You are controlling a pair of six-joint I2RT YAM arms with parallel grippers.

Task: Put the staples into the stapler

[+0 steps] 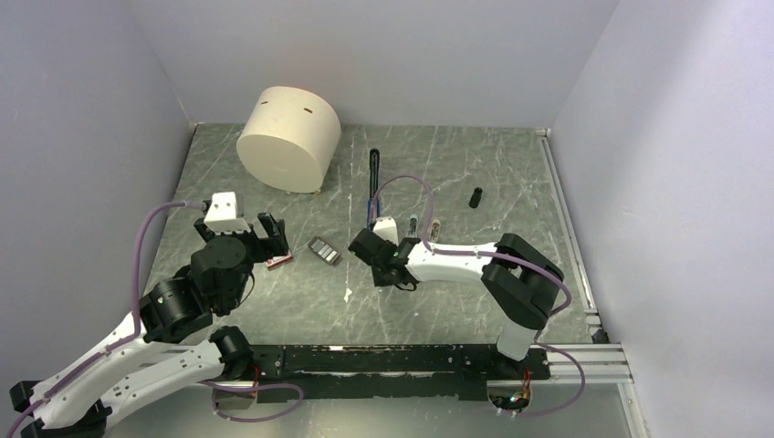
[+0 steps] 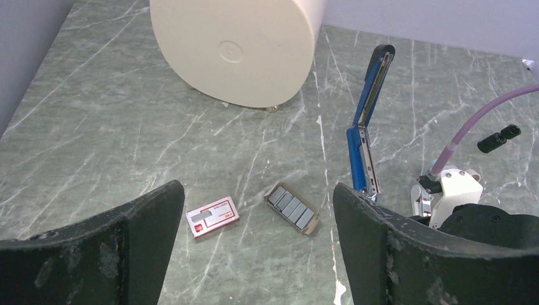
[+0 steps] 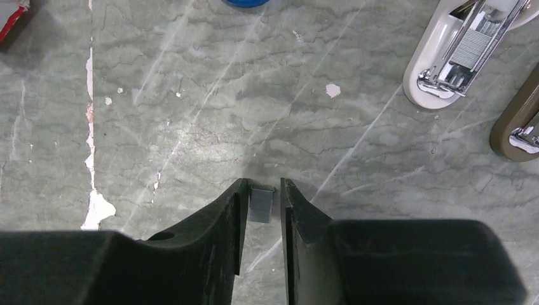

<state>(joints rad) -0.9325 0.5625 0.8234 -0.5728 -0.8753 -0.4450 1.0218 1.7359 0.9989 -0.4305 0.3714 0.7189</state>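
Observation:
The blue stapler lies swung open on the marble table, its black arm stretched away. A cardboard tray of grey staples rests beside the red-and-white box; the top view shows the tray and the box too. My right gripper is closing on a small grey strip of staples, just above the table. In the top view that right gripper sits near the stapler's hinge end. My left gripper hangs open and holds nothing, above the box and tray.
A big cream cylinder stands at the back left. A small black cylinder lies at the right. A white mini stapler and a brown one lie just right of my right gripper. White chips mark the marble.

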